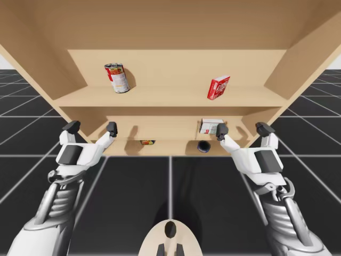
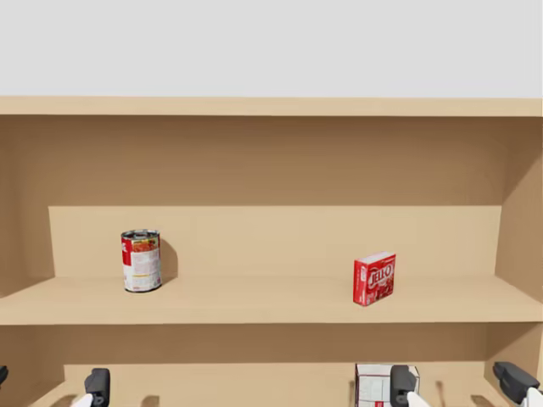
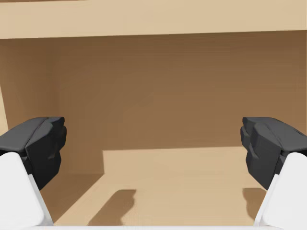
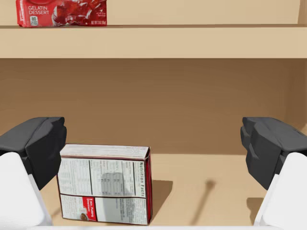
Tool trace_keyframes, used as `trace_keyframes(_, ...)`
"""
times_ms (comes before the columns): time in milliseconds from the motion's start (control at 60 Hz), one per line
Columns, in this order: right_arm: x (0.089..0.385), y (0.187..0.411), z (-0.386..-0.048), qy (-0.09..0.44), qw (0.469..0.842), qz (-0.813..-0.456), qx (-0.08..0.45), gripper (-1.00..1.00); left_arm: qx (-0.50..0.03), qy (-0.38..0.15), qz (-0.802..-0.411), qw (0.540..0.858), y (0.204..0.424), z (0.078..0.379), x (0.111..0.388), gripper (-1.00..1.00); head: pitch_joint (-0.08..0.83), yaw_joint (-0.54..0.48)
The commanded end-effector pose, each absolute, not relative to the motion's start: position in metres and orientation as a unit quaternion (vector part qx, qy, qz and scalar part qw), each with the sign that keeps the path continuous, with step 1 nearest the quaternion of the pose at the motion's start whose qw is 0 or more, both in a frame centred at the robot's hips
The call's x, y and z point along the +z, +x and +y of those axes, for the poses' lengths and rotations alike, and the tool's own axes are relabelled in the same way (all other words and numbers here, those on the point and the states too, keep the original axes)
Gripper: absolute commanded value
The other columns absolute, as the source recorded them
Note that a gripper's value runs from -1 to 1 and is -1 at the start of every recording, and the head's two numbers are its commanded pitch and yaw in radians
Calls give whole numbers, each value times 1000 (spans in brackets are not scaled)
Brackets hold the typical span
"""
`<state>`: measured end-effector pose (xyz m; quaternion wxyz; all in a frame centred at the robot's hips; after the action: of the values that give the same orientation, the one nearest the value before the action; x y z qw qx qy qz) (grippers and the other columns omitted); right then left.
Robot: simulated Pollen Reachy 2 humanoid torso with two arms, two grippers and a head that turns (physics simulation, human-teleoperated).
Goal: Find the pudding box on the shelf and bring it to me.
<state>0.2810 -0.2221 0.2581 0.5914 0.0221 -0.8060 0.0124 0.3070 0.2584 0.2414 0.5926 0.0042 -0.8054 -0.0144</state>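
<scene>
A white box with a dark red side (image 4: pixel 104 184) stands on the lower shelf, just ahead of my right gripper (image 4: pixel 153 148) and nearer its left finger. That gripper is open and apart from the box. The same white box (image 1: pixel 211 126) (image 2: pixel 373 384) sits ahead of my right gripper (image 1: pixel 242 129) (image 2: pixel 456 383). On the upper shelf a red box (image 1: pixel 218 87) (image 2: pixel 374 278) (image 4: pixel 61 12) stands upright. My left gripper (image 1: pixel 90 128) (image 3: pixel 153 148) is open at the lower shelf's left end, with nothing between its fingers.
A red and white can (image 1: pixel 116 78) (image 2: pixel 141 260) stands at the left of the upper shelf (image 1: pixel 170 98). A small orange object (image 1: pixel 147 142) and a dark round can (image 1: pixel 203 145) lie on another shelf, below the one with the white box. Wooden side walls (image 1: pixel 298 58) close in the shelf.
</scene>
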Motion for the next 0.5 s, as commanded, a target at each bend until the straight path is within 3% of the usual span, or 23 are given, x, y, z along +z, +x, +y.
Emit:
trace_keyframes(17, 254, 278, -217, 19, 595, -803, -13, -1000, -18, 8, -805, 593, 307, 258, 241, -1000, 0, -19)
trace_keyframes(167, 255, 279, -216, 22, 599, -801, 15, -1000, -18, 8, -805, 593, 307, 258, 240, -1000, 40, -19)
trace_keyframes(500, 253, 283, -217, 24, 603, -798, 8, -1000, -27, 11, -804, 594, 308, 256, 239, -1000, 271, -117)
